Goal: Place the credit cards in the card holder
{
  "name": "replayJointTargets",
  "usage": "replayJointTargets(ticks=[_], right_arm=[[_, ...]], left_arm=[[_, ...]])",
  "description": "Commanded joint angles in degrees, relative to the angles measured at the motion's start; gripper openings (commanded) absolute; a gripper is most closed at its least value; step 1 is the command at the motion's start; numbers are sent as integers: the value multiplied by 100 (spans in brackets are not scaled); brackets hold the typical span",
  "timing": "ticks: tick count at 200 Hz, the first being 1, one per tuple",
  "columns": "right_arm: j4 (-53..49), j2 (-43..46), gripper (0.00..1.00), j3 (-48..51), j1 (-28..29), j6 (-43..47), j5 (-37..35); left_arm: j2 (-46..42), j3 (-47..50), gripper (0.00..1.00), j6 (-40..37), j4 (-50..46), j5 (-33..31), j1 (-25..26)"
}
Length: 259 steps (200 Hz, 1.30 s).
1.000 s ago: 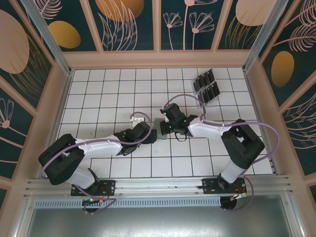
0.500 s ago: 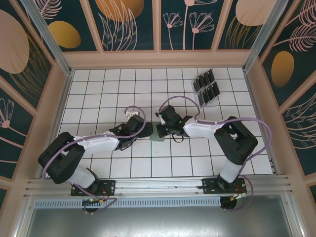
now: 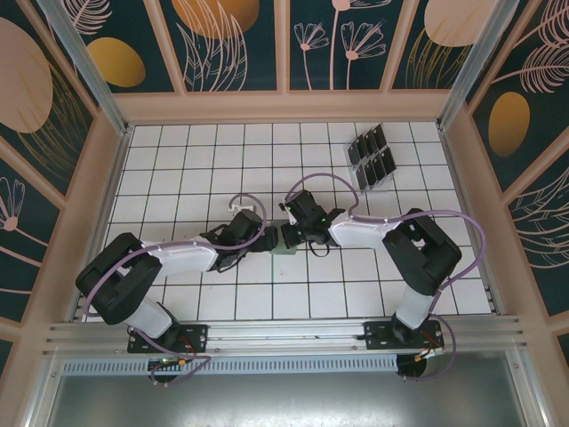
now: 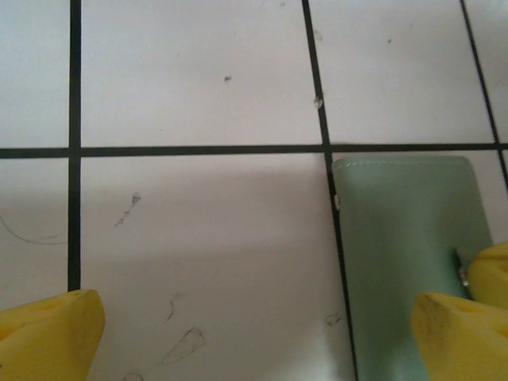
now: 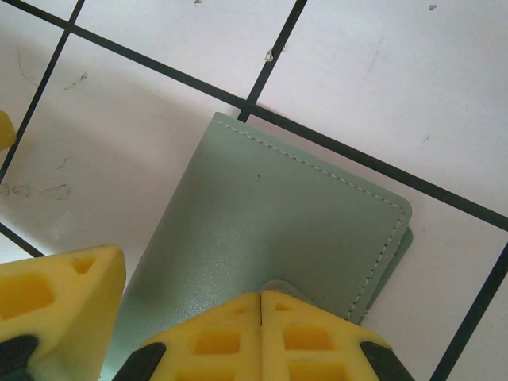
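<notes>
**Progress.** The task is at an early stage. The cards (image 3: pixel 373 158) stand in a clear rack (image 3: pixel 365 188) at the far right of the counter (image 3: pixel 178 160), well apart from both grippers. The holder (image 5: pixel 270 230) lies flat and closed near the middle of the counter, and no card is seen in or on it. Opening the holder and moving every card across appear to be left to do.

**Pose.** Both arms reach inward and meet at the holder. The left arm (image 3: pixel 178 260) stretches low from the left, and the right arm (image 3: pixel 373 233) folds in from the right. The left gripper (image 4: pixel 254 341) hovers just above the tiles with its jaws wide apart. One fingertip is over bare tile and the other is over the holder's near end; whether that one touches the holder cannot be told. The right gripper (image 5: pixel 262 333) is closed, its pads pressed together at the holder's edge. They seem to pinch the small tab (image 5: pixel 278 287), probably so that the flap can be lifted.
</notes>
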State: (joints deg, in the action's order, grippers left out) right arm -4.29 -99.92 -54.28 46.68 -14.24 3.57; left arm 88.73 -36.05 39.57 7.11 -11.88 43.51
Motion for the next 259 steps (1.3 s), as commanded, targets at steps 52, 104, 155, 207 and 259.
replayJointTargets(ticks=[52, 104, 155, 207, 259], right_arm=[[63, -126, 0, -146, 35, -93, 25], [-68, -39, 0, -218, 26, -79, -93], [-151, 402, 0, -67, -189, -213, -228], [-189, 661, 0, 242, -347, -328, -332], [-173, 839, 0, 447, -418, -611, -418]], left_arm=[[558, 5, 99, -616, -123, -291, 508], [1081, -145, 98, -490, -644, -836, 790], [1373, 30, 99, -310, -452, -462, 828], [1506, 72, 98, -238, -360, -334, 872], [1526, 81, 99, -213, -325, -306, 879]])
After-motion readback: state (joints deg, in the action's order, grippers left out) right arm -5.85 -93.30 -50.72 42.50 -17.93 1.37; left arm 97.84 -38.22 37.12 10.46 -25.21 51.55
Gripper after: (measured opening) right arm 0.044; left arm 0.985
